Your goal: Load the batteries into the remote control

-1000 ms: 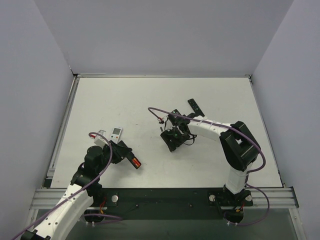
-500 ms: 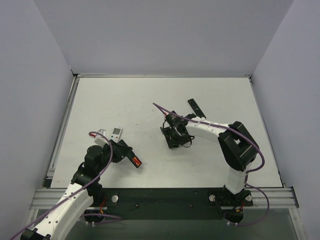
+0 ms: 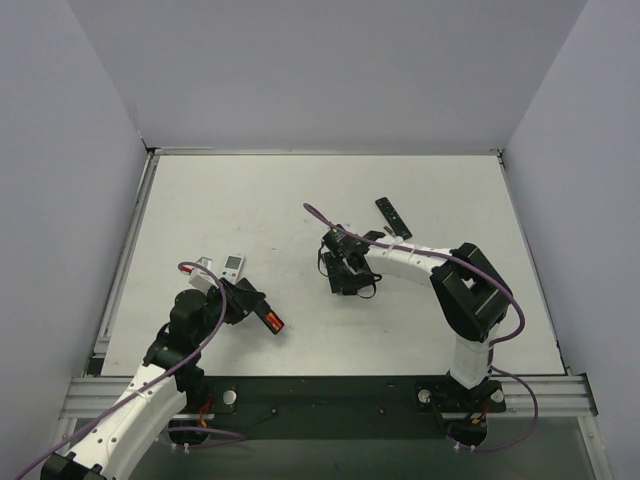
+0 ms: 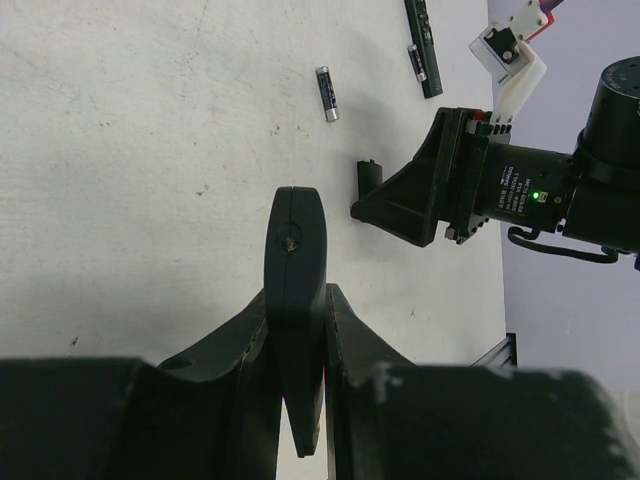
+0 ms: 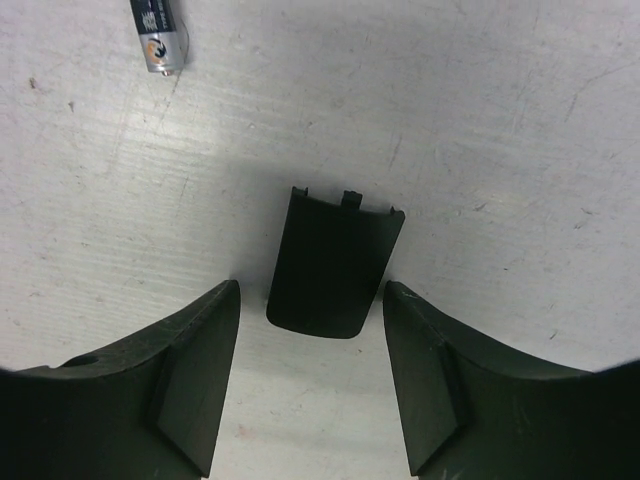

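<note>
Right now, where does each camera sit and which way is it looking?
Top external: above and behind, looking down on the table; left arm and right arm show.
Left wrist: looks across the table past the left end effector, shut on a remote, toward the right arm.
Right wrist: looks straight down between the fingers of the open right end effector at a battery cover.
Shared: both wrist views show one battery.

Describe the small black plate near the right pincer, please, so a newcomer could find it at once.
On the white table, follow the right arm to its pincer. The black plate lies on the surface between the two fingers, touching neither. Unlike the round, silver-capped battery nearby, it is flat and dark all over, with three small tabs at one end.
</note>
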### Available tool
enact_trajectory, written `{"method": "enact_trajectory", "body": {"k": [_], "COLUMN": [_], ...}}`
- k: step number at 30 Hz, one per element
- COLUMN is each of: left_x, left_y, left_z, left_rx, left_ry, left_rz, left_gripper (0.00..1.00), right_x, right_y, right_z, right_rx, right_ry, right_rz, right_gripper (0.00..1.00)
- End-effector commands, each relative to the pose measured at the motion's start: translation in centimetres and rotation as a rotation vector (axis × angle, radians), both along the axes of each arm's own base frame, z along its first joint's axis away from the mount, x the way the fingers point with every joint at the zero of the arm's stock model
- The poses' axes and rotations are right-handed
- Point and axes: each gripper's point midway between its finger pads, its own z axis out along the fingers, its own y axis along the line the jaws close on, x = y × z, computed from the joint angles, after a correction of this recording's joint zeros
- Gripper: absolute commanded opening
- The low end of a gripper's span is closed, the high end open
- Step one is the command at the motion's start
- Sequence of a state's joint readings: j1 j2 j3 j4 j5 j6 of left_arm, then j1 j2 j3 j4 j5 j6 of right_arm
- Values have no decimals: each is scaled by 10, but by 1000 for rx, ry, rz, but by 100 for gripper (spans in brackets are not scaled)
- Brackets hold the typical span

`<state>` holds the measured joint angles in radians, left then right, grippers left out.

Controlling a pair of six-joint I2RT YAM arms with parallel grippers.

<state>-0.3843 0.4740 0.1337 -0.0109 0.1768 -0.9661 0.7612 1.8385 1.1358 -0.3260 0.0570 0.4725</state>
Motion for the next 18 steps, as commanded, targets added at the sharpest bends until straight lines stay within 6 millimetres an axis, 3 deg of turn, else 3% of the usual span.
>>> {"method": "enact_trajectory", "body": {"k": [1,7,8,10,11,12,14,18], "left_x": [9,12,11,14,13,15,14,16], "left_y": [-6,-12,-13,-15,-16,-18,-18,-18], "left_z": [30,34,26,33,28,38,38,54], "left_rx": [-55,-110,-117,-149,-159,-186,-203,-236], "left_ry": [-94,-129,-110,-151,-142,-188,-206,-276], "left_rz": [-7,-22,-21,-27,-26,-33,-34,-35], "left_gripper": [0,0,0,0,0,0,0,0], "right_x": [-7,-8,-8,-9,-10,-9,-11,-13], "right_y": [-17,-25,-26,-27,-27,-27,-27,-13], "right_z": [-24,-18,-17,-12,-12,-6,-2,29], "right_rx": [-94,-107,-108,-101,-100,-90,-81,-17], "right_ry": [24,-2,-4,-14,-14,-27,-45,-114], "right_rz": [-43,-38,-37,-29,-26,-22,-2,85], "right_gripper": [52,36,31,24,18,16,13,13]}}
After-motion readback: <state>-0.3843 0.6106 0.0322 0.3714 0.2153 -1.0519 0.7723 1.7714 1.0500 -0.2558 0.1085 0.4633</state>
